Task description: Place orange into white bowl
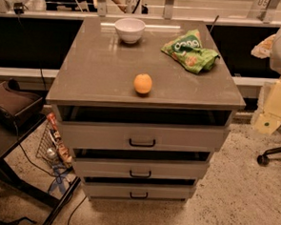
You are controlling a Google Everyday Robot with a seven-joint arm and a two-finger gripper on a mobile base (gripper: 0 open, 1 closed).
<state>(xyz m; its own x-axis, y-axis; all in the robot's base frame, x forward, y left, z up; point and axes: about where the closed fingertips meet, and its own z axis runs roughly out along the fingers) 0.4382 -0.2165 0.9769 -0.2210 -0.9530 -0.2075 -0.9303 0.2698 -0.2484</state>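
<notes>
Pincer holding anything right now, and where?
No, pincer is open and empty, at the right edge of the frame. Orange lies untouched on the cabinet top, white bowl behind it.

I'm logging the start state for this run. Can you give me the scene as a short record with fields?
surface: grey-topped cabinet with three drawers
fruit: small round orange fruit, lying on the top near the front edge, about centre, touching nothing else
bowl: small round plain white ceramic bowl, upright at the far edge, left of centre, nothing seen inside
other: crumpled green snack bag, far right, apart from the bowl
gripper: open and empty, at the right edge of the view
task state: fruit not yet in bowl
</notes>
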